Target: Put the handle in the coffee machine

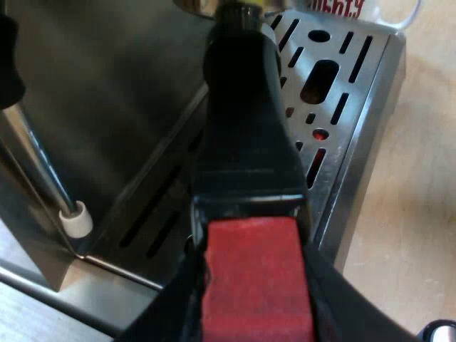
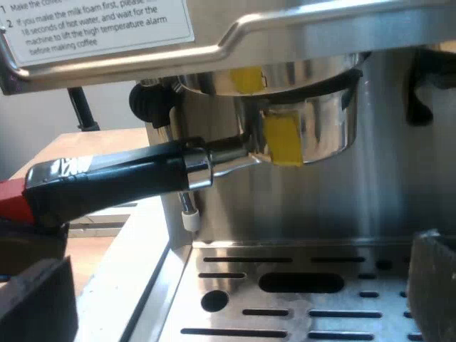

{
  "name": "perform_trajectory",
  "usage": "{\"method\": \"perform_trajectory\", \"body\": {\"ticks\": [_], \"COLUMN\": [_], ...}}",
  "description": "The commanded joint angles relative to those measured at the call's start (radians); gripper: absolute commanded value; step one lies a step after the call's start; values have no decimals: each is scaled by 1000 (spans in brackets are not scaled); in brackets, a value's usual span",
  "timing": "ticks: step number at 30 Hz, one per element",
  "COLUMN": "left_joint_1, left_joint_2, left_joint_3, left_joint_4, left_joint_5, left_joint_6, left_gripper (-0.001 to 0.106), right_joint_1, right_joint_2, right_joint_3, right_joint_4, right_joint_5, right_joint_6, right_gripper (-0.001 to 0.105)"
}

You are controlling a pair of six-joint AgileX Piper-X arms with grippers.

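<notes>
left gripper (image 1: 256, 310): was clamped on the red end (image 1: 256, 274) of the handle (image 1: 246, 121), with a black finger (image 1: 167, 313) pressed against each side of it.
right gripper (image 2: 239, 260): its fingers (image 2: 35, 303) stood wide apart with nothing between them, and it hung low over the drip tray (image 2: 164, 299), facing the machine's front.
handle: black, with a metal collar where it met the basket. It reached out sideways from the espresso machine (image 2: 399, 178) above the drip tray.
portafilter (image 2: 313, 132): its metal basket sat up against the group head (image 2: 285, 75) under the machine's overhang. I could not tell whether it was locked.
yellow stickers (image 2: 281, 139): one was on the basket's wall and one was just above it on the group head.
steam wand (image 1: 43, 171): a thin metal tube with a white tip (image 1: 75, 219). It hung beside the handle, above the drip tray's inner edge.
drip tray: slotted steel, with its outer edge running along the light wooden tabletop (image 1: 413, 214).
instruction label (image 2: 100, 25): white with printed text, on the machine's front above the group head.
vessel (image 1: 349, 8): it carried red lettering and stood at a far corner of the drip tray. I could not tell whether it was a mug or a measuring glass.
</notes>
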Motion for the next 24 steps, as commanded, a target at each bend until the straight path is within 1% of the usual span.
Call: {"method": "perform_trajectory", "body": {"ticks": [1,2,24], "left_joint_1": [4,4,4], "left_joint_2": [-14,-14,-14], "left_joint_3": [-13,-13,-13], "left_joint_4": [-10,-10,2], "left_joint_5": [55,52,48], "left_joint_6": [-6,-6,-6], "left_gripper": [0,0,0], "right_joint_1": [-4,-4,-23], "right_joint_2": [0,0,0], "right_joint_3": [-1,-1,-1], "right_joint_4": [-8,-8,-35], "right_joint_5": [21,30,27], "right_joint_6": [-53,-62,-69], "right_gripper": [95,95,95]}}
